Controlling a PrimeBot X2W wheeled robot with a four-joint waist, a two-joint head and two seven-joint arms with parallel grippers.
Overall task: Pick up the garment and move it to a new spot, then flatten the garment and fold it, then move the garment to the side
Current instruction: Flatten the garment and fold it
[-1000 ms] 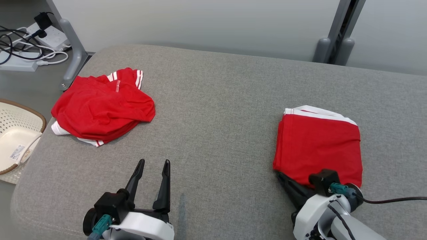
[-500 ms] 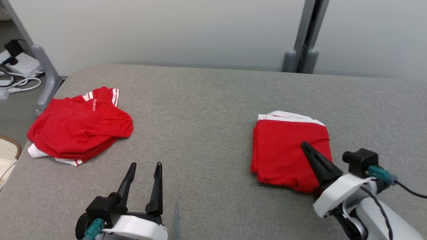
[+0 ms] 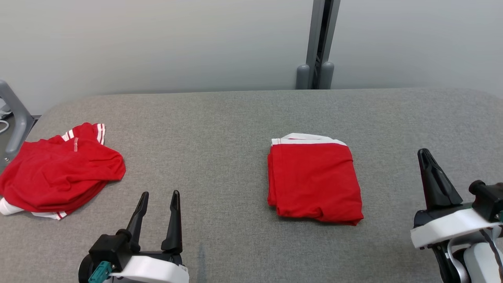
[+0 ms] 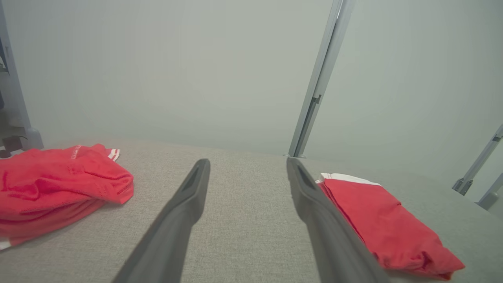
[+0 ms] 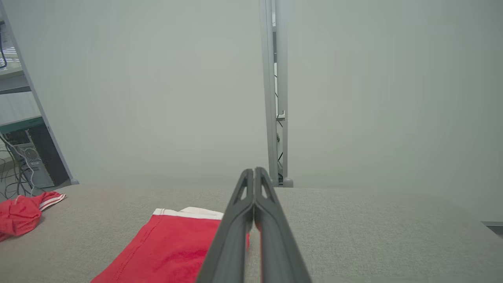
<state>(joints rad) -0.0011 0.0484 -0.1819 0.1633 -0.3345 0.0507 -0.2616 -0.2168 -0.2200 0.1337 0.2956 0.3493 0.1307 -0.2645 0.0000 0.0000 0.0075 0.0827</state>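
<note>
The garment is red with a white band. It lies folded into a neat rectangle on the grey padded table, right of centre. It also shows in the left wrist view and the right wrist view. My right gripper is shut with nothing in it, off to the right of the garment and apart from it; its fingers meet in its own view. My left gripper stands open and holds nothing near the front edge, left of the garment, with its jaws spread wide.
A second red garment lies crumpled at the table's left edge. A grey post stands behind the table against the pale wall. A grey frame leg rises at the far left.
The head camera has turned right, shifting the whole picture left. My right gripper, still shut, has come off the folded garment and swung out to its right. The left gripper has stayed open.
</note>
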